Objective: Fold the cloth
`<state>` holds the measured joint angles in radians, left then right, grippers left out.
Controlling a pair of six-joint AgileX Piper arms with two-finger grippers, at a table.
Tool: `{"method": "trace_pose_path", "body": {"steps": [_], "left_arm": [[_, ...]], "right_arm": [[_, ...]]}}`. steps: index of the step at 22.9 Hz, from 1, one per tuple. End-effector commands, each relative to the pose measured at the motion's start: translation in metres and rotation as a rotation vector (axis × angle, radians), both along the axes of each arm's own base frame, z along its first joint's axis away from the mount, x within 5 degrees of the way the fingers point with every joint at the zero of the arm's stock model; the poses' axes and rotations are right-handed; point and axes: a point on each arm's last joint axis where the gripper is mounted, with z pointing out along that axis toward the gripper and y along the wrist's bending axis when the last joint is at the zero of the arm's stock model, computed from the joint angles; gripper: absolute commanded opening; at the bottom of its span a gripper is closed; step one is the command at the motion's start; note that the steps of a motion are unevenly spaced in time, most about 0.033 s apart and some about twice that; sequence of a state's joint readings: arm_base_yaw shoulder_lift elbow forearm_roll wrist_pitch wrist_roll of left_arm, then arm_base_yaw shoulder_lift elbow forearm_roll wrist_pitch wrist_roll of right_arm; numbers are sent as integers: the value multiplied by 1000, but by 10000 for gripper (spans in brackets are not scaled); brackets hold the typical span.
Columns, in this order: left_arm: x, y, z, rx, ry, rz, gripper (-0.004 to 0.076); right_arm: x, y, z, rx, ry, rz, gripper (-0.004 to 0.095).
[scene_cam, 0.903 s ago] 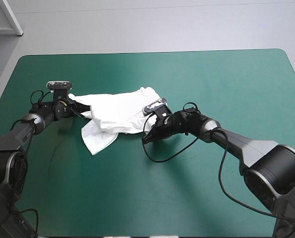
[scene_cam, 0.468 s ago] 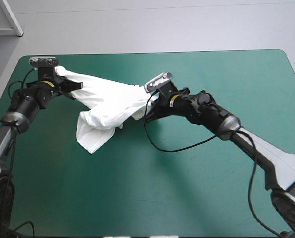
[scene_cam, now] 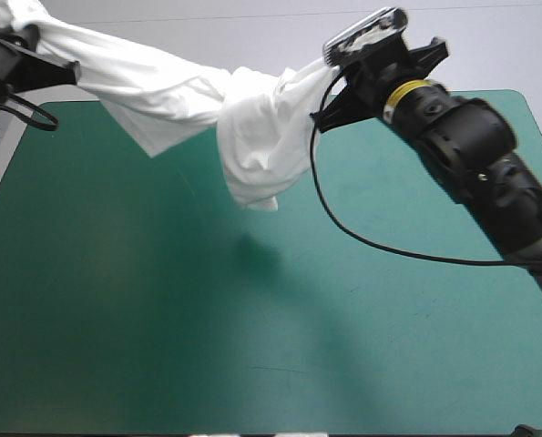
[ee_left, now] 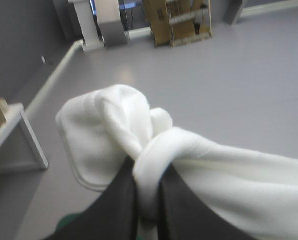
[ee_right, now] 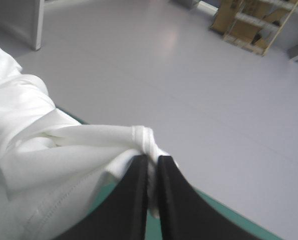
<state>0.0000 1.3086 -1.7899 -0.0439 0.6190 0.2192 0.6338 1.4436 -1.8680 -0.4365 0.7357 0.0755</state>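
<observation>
White short-sleeved cloth T-shirt (scene_cam: 261,137): soft knit fabric, matt, creased, with stitched hems.
Teal-green table cover (scene_cam: 252,364): smooth, matt, faint sheen; possibly a rubbery mat, texture not discernible.
Left gripper (ee_left: 149,167), right gripper (ee_right: 151,160): black fingers (ee_right: 133,200) smooth, matt, plastic-like.

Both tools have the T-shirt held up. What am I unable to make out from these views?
Left tool: the high view's edge cuts most of it off.
T-shirt: bunched and twisted in all views, so collar, sleeves and hem cannot be told apart.
Right tool: in its wrist view, folds hide which part of the T-shirt it pinches. The same goes for the left.
</observation>
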Motion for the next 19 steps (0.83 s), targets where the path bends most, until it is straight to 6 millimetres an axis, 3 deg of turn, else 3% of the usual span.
{"method": "trace_pose_path", "body": {"steps": [1,5,8,11,14,19], "left_arm": [[-58,2,57,42,-218,15,21],[-99,8,81,126,-277,99,20],[-126,15,87,158,-289,176,20],[-143,14,86,142,-266,170,20],[-143,15,76,131,-157,168,20],[-113,15,50,141,-48,157,21]], "right_arm": [[-51,-45,65,51,-231,-63,-17],[-82,-73,88,66,-285,-123,-17],[-108,-93,98,84,-320,-134,-17],[-120,-97,100,131,-303,-80,-17],[-123,-90,92,132,-202,3,-17],[-108,-77,82,93,-135,21,-17]]}}
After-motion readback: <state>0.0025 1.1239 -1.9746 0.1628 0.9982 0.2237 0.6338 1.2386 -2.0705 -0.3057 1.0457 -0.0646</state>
